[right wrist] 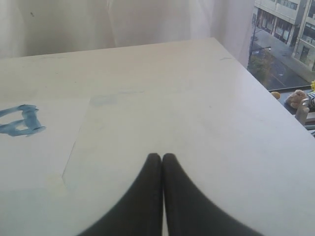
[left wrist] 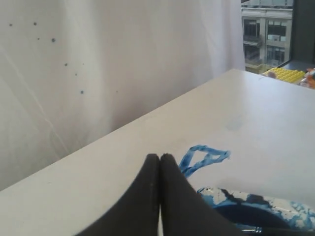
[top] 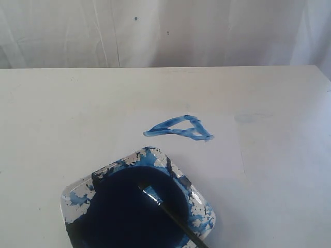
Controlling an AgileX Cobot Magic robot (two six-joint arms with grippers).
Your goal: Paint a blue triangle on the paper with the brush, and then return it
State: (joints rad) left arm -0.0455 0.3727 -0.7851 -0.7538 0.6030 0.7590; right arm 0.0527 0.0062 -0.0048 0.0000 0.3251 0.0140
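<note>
A blue triangle of uneven strokes lies on the paper, a thin white sheet on the table. The triangle also shows in the left wrist view and at the edge of the right wrist view. The brush rests in the paint dish, its bristles in the dark blue pool and its black handle over the dish's near right rim. My left gripper is shut and empty, apart from the dish. My right gripper is shut and empty over bare table beside the paper. Neither gripper appears in the exterior view.
The square dish is smeared with blue and black paint on its rim. A white curtain hangs behind the table's far edge. The table's right edge borders a window; small toys sit past it.
</note>
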